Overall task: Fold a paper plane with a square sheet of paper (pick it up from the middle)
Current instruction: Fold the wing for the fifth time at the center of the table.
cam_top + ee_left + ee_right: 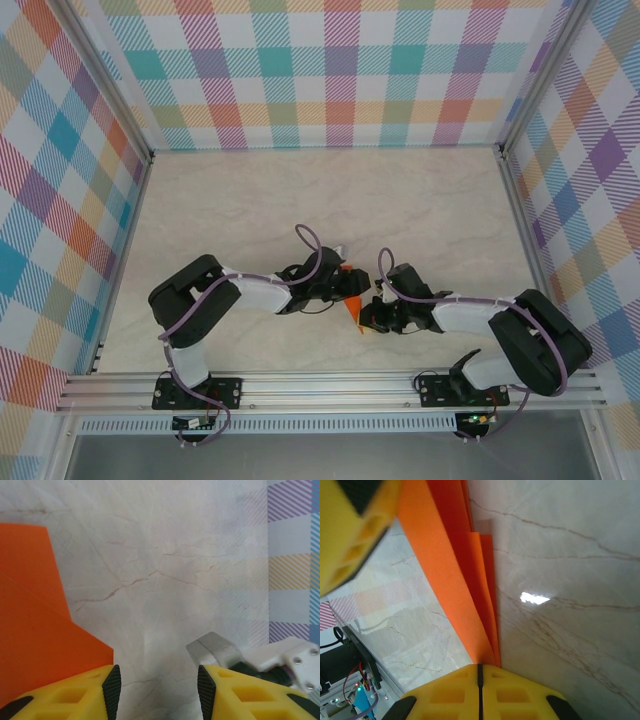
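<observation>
The right end effector (480, 672) has its yellow fingers pressed together, pinching the narrow tip of the orange paper (460, 580). The paper's folded layers fan away from the grip, with the marbled table (560, 580) behind. The left end effector (157, 692) stands spread, with nothing between its pads. The paper lies to its left, its edge meeting the left finger (65, 697). From above, the paper sits between the two end effectors, near the table's front middle.

Bright orange paper (465, 580), folded into several overlapping layers with sharp creases. You see its narrow end pinched between the closed fingers of the right hand (480, 672); the wider end fans outward, apparently raised off the counter (300, 200).
</observation>
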Controlling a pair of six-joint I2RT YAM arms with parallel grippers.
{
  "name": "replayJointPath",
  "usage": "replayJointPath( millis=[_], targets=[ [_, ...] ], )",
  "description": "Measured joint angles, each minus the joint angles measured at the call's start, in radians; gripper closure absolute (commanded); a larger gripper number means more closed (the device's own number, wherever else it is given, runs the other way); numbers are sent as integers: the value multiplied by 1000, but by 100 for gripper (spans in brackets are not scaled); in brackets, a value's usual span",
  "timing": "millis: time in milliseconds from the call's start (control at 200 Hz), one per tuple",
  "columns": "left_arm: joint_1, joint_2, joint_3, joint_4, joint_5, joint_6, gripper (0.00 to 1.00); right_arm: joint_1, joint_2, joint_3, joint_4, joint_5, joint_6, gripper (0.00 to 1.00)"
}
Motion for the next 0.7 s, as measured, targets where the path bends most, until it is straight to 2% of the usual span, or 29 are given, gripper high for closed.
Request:
replayJointPath(
  millis=[175, 345, 700],
  targets=[
    [-1, 26, -3, -10, -26, -22, 57, 0, -9, -2, -2, 3, 12, 93],
    [-6, 30, -5, -12, -56, -42, 63, 0, -79, -18, -36, 10, 14, 90],
    [-6, 38, -4, 1, -60, -56, 63, 17, -51, -9, -58, -8, 10, 90]
  ],
)
